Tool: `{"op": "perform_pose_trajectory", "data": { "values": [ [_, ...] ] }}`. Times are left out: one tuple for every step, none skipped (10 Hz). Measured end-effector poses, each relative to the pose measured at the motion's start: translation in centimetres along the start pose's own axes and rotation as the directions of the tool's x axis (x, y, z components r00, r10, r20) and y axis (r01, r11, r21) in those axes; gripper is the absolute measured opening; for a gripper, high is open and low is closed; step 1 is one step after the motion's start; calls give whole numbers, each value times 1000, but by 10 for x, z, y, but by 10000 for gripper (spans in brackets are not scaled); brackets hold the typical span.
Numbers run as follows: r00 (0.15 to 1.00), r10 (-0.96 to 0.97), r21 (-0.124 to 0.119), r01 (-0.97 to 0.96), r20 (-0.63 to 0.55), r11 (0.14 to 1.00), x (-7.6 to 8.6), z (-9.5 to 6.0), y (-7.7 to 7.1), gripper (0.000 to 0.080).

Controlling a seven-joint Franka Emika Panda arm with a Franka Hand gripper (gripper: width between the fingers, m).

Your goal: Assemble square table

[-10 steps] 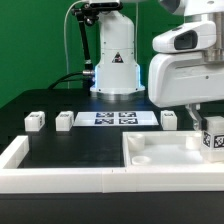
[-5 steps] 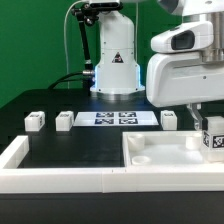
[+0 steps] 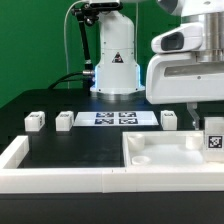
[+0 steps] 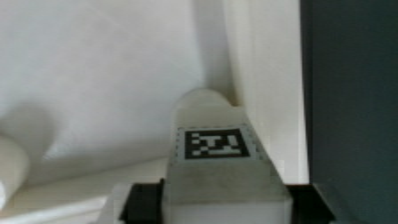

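Note:
The white square tabletop point(image 3: 165, 152) with a raised rim lies at the front of the exterior view's right. My gripper point(image 3: 212, 140) is shut on a white tagged leg block point(image 3: 213, 141) and holds it over the tabletop's right part. In the wrist view the leg point(image 4: 221, 150) runs out from between my fingers, its tip near the tabletop's rim point(image 4: 249, 60). Three more leg blocks stand in a row on the black surface: one point(image 3: 35, 120) at the left, one point(image 3: 65, 119) beside it, one point(image 3: 169, 119) at the right.
The marker board point(image 3: 120, 118) lies flat between the leg blocks, in front of the robot base point(image 3: 117, 60). A long white rail point(image 3: 60, 172) borders the black surface at the front and left.
My gripper with the leg has turned slightly in place, over the tabletop's right part. Nothing else moved.

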State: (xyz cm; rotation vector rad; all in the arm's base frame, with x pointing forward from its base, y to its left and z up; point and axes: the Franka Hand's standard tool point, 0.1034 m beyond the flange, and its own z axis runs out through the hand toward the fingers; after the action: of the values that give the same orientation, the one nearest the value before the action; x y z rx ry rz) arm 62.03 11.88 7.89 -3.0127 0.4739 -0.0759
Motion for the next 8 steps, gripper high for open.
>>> {"op": "perform_pose_trajectory", "data": {
  "values": [
    [991,135,9,-135,-2,991,0,0,1,294],
    [969,246,20,-246,-2,969,-1,1,0,294],
    [933,359,20,-359,-1,933,-2,1,-1,294],
    [894,449,17,-449,3,894,-4,1,-2,294],
    [851,524,15,-524,7,851,-5,1,-3,294],
    [770,638,17,-638,15,770,-6,1,-6,294],
    [716,698,24,-698,27,716,-6,2,-7,294],
    [626,779,25,-780,42,626,-7,1,-8,294]
  ]
}}
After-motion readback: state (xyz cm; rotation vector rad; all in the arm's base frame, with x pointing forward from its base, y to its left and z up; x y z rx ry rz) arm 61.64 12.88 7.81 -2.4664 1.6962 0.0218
